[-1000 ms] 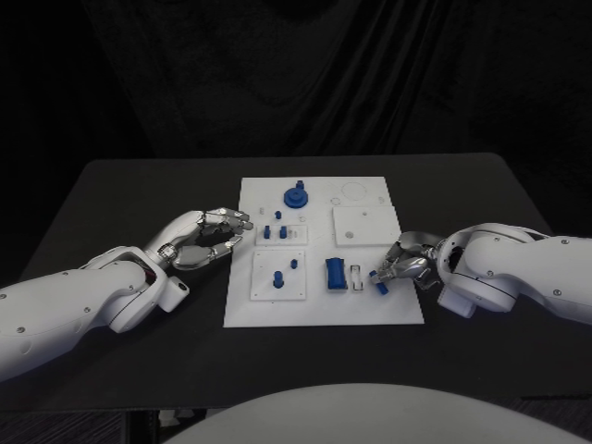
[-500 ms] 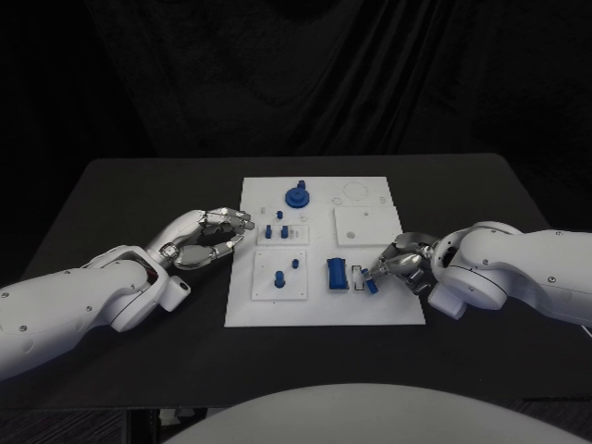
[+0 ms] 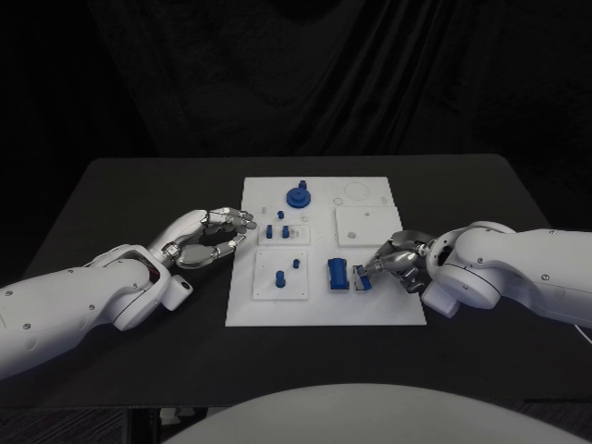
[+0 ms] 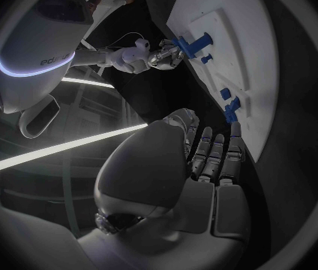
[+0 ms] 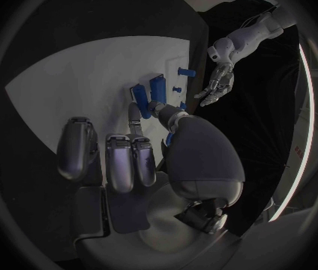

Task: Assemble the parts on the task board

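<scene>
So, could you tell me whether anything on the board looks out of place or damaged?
Nothing stands out. The board lies square on the table, its blue parts sit in their places, and the right hand pinches a small blue piece beside the blue block.

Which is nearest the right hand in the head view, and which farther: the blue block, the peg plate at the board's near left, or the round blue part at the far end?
From the right hand:
1. Blue block, just beside the fingertips, at the task board's near middle.
2. Peg plate, near left of the board, beyond the block.
3. Round blue part, at the board's far end, farthest.
</scene>
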